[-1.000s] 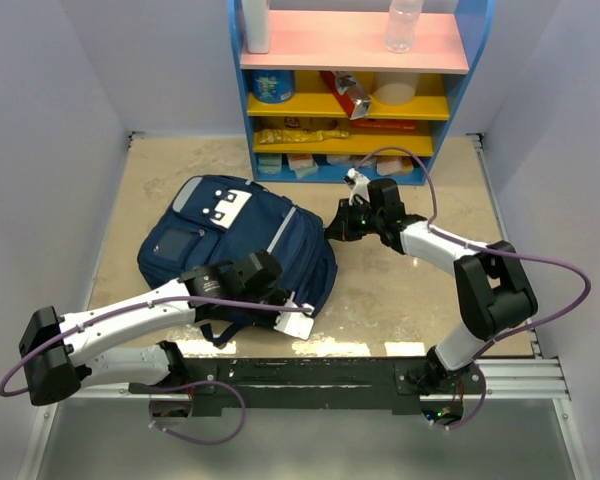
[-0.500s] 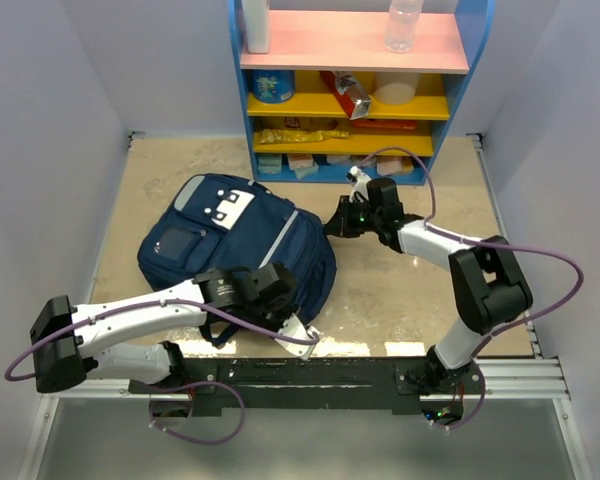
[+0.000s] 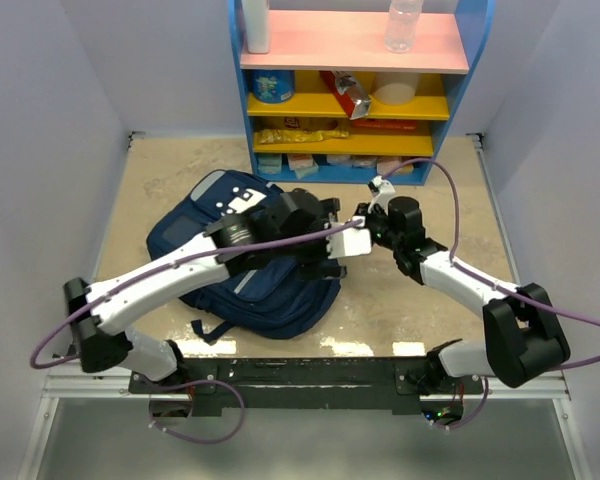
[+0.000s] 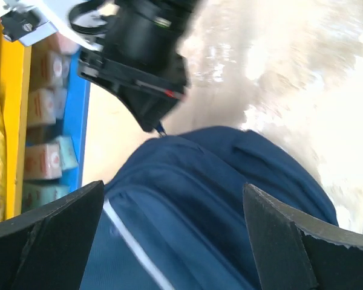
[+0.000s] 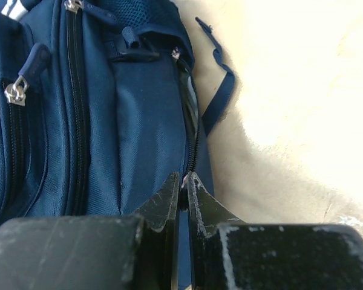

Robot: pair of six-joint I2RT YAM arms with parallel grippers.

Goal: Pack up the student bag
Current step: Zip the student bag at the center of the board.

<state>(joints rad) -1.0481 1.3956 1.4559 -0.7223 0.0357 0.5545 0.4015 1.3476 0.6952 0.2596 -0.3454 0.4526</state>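
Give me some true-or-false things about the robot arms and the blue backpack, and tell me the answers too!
1. The backpack is dark blue. True.
2. The backpack sits on the shelf. False: it lies on the table in front of the shelf.
3. The left gripper is wide open and holds nothing. True.
4. The right gripper is far from the backpack. False: it is pinched shut on a zip pull at the backpack's side.
5. A bottle stands on top of the shelf. True.
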